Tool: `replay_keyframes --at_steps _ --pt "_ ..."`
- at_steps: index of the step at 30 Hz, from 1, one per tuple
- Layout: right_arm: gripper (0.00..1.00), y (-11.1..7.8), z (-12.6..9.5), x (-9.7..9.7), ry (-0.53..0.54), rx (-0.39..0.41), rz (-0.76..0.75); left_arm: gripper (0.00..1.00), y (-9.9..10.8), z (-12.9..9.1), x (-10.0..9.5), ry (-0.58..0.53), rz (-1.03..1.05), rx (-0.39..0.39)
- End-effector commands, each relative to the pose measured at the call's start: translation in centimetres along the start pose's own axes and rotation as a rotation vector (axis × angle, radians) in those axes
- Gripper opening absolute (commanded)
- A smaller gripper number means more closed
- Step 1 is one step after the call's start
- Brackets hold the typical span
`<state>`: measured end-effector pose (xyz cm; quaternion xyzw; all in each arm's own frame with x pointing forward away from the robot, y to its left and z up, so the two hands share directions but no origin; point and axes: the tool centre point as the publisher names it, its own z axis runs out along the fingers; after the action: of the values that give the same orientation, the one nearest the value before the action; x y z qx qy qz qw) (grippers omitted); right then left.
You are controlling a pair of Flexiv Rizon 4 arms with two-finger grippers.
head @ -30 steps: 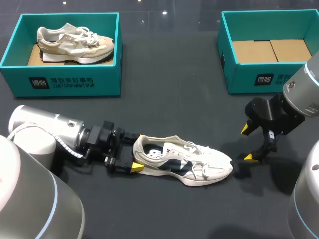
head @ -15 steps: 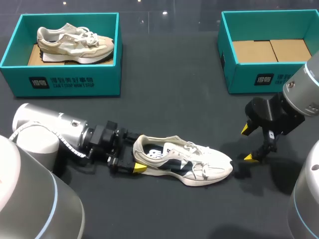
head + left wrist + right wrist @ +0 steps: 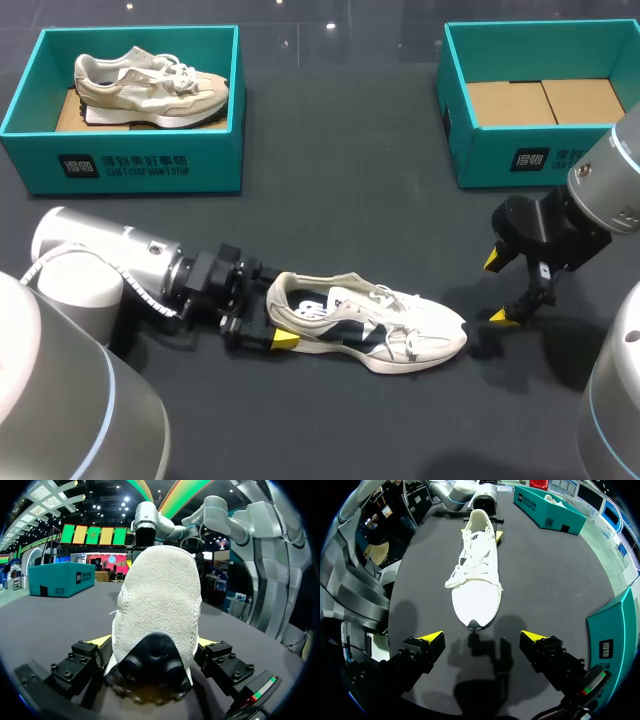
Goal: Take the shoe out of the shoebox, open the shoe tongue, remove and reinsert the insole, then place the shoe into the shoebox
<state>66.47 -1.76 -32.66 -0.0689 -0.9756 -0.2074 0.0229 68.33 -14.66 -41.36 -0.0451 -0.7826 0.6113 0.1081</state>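
The left pincer has slid forward, its open yellow-tipped fingers now straddling the heel of the white lace-up trainer lying on the dark desk, apparently to steady it for tongue-opening; the right pincer hangs open, empty, near the toe.

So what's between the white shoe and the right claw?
Nothing: in the right wrist view only bare dark table lies between the white shoe and the right gripper.
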Motion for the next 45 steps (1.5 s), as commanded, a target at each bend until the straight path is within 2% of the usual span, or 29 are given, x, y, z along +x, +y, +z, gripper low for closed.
replay_keyframes --at_steps 1,9,10,11,12,14,15,29,45 --pt "1.00 0.0 -0.1 0.2 -0.003 0.001 0.000 1.00 0.1 0.7 0.0 -0.008 0.000 0.001" --pt "1.00 0.0 -0.1 0.2 -0.003 0.001 0.000 1.00 0.0 1.2 -0.1 -0.017 -0.001 0.002" --pt "1.00 0.0 -0.1 0.2 -0.003 0.001 0.000 0.92 0.0 1.3 0.0 -0.018 0.000 0.002" --pt "1.00 0.0 -0.1 0.2 -0.003 0.001 0.000 0.64 0.0 1.3 0.0 -0.018 0.001 0.000" --pt "1.00 0.0 -0.1 0.2 -0.003 0.001 0.000 0.43 0.0 1.3 0.0 -0.018 0.001 -0.001" --pt "1.00 0.0 -0.1 0.2 -0.003 0.001 0.000 0.22 0.0 1.4 0.0 -0.020 0.002 -0.003" --pt "1.00 0.0 -0.1 0.2 -0.003 0.001 0.000 0.00 0.0 1.4 0.1 -0.021 0.002 -0.004" --pt "1.00 0.0 -0.1 0.2 -0.003 0.001 0.000 0.00 0.0 0.6 0.0 -0.164 -0.029 0.023" --pt "1.00 0.0 -0.1 0.2 -0.003 0.001 0.000 0.00 0.0 0.5 -0.5 -0.164 -0.026 -0.013"
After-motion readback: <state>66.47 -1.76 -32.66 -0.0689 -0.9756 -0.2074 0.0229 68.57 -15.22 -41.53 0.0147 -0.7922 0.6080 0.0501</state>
